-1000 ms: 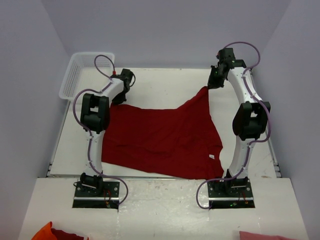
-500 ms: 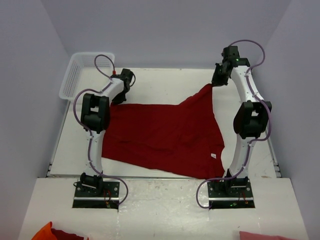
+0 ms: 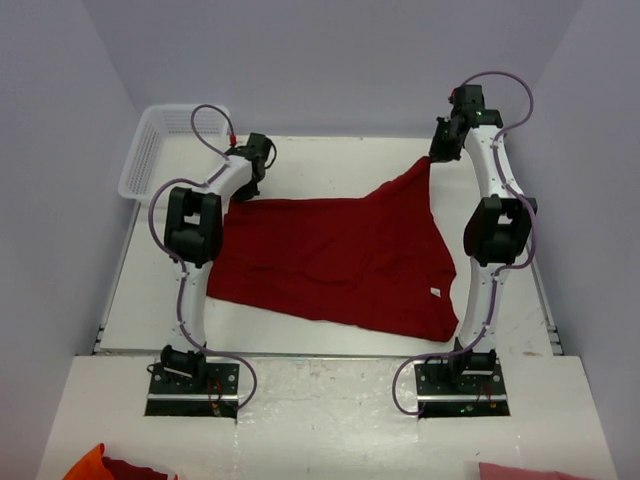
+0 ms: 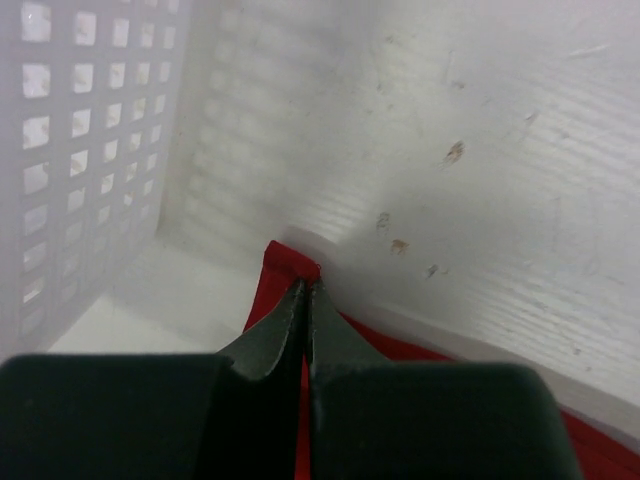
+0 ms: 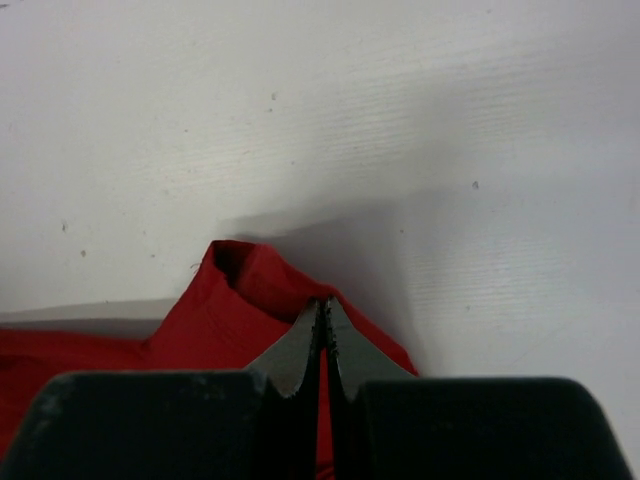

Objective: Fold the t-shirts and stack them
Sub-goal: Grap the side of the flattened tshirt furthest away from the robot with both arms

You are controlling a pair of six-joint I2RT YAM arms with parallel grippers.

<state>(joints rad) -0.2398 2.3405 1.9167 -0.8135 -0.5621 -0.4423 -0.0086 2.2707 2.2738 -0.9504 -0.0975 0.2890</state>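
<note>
Left claw [image 4: 305, 292], right claw [image 5: 323, 306], extended forward, pinch t-shirt [image 3: 340, 260].

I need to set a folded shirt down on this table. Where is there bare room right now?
Bare white table lies along the far edge, between left gripper and right gripper, beyond the dark red cloth t-shirt; also the left strip between white plastic mesh basket and near edge. The centre is covered by the shirt.
</note>
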